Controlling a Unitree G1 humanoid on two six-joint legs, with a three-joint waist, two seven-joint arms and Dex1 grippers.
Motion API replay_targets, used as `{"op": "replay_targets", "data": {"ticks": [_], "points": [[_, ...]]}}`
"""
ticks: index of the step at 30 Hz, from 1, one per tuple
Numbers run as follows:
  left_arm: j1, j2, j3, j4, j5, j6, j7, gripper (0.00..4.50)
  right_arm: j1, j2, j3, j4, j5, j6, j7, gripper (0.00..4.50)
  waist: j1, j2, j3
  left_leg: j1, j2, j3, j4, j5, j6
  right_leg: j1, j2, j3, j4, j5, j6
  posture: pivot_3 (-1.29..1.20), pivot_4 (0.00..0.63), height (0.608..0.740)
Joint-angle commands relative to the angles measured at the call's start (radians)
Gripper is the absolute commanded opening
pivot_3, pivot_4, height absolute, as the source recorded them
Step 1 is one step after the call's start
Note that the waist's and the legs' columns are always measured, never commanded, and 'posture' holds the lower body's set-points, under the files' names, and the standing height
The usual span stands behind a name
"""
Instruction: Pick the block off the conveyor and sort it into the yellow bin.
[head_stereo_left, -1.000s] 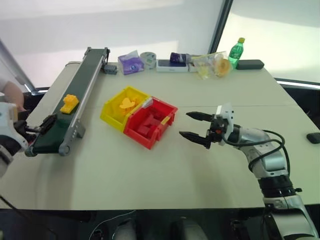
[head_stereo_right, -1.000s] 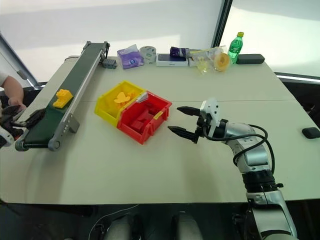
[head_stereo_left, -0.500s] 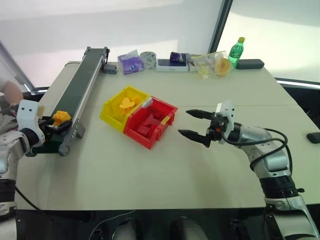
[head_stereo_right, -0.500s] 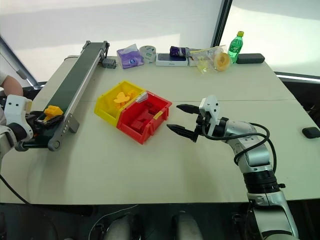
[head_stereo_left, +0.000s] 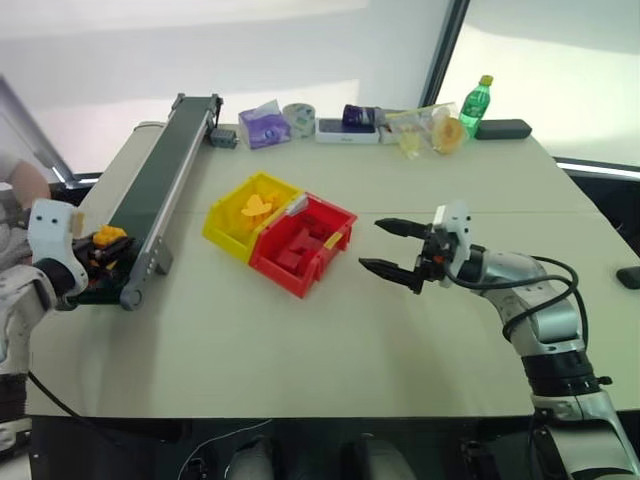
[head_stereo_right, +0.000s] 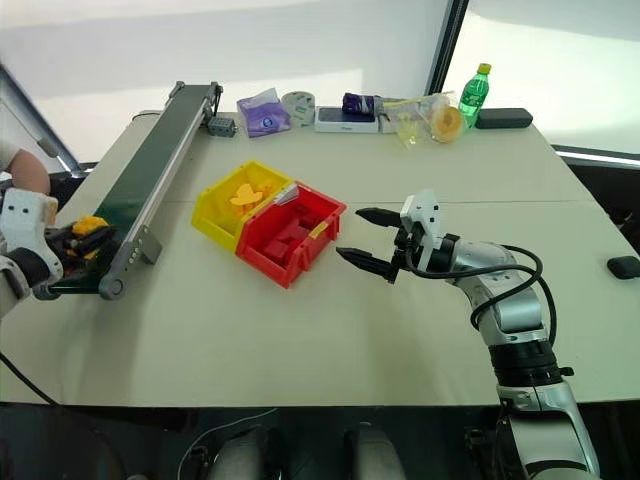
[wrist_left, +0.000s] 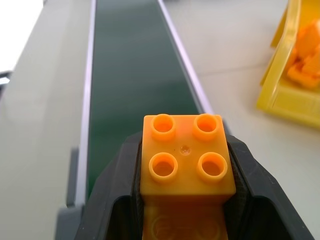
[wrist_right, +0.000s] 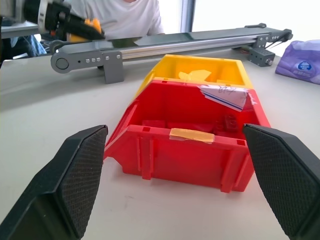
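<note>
Two bins | yellow bin (head_stereo_left: 243, 215): yellow pieces | red bin (head_stereo_left: 303, 243): red pieces | left end effector (wrist_left: 182, 200) grips block (wrist_left: 185, 160) | right end effector (head_stereo_left: 390, 247) wide

Our right arm (head_stereo_left: 530, 300) is silver-grey with black cables looping along it; each claw (head_stereo_left: 393, 248) has black textured fingers and a white housing.

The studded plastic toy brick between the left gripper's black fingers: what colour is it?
Yellow-orange. The studded plastic toy brick shows best in the left wrist view.
</note>
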Motion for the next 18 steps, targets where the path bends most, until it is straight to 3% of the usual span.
{"op": "replay_targets", "data": {"ticks": [1,5,11,18], "points": [[-0.094,-0.029,0.017,-0.109,-0.049,0.026,0.044,1.37,-0.022,0.0,-0.016,-0.042,0.008,-0.005,-0.007,4.5,0.002,-0.001,0.0,0.0,0.0,-0.001,0.001,0.0,0.0,0.001,0.0,0.0,0.0,0.0,0.0,0.0,0.15,0.74],[-0.237,-0.131,-0.079,-0.064,-0.015,0.005,0.098,1.37,-0.024,0.006,-0.013,-0.041,0.008,-0.006,-0.01,4.5,-0.001,0.0,0.0,0.0,-0.002,-0.001,0.001,0.0,0.0,0.002,0.001,-0.001,0.0,0.0,0.0,0.0,0.15,0.74],[-0.427,-0.318,-0.265,0.155,0.138,-0.137,0.162,1.37,-0.021,0.014,-0.011,-0.045,0.002,-0.012,-0.02,4.5,-0.002,0.0,0.0,0.0,-0.003,-0.001,0.002,0.0,0.0,0.002,0.002,-0.001,0.0,0.0,0.001,0.0,0.15,0.74],[-0.612,-0.472,-0.308,0.522,0.22,-0.345,0.173,1.37,0.001,0.007,-0.025,-0.08,0.007,-0.003,-0.04,4.5,-0.007,0.0,0.0,0.0,-0.003,0.0,0.002,0.0,0.0,0.0,0.003,-0.001,0.0,0.0,0.001,0.0,0.15,0.74]]}}
